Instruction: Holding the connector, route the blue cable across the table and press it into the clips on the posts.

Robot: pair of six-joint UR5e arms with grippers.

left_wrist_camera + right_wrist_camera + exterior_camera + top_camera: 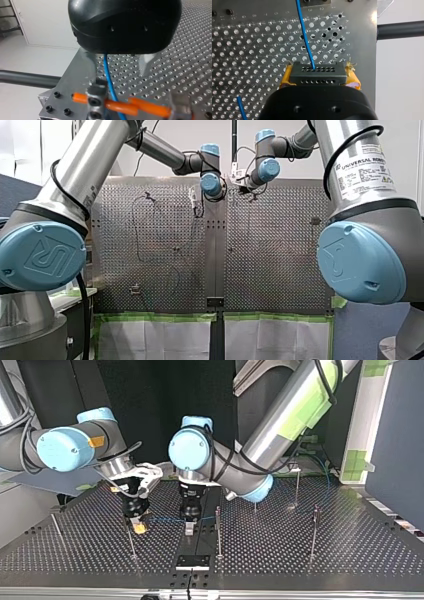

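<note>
My right gripper is shut on the black connector, with a yellow pad at each side. The blue cable leaves the connector and runs ahead over the perforated table. In the top view that gripper hangs low at the left. The cable runs from it to my left gripper beside it. In the left wrist view the cable passes between the spread metal fingers of my left gripper, close to one of them. Thin posts stand around.
More posts rise at the top view's right and one stands just before my right gripper. A black plate sits at the table's near edge. Slack cable loops over the front view's left half. The table edge lies beside the connector.
</note>
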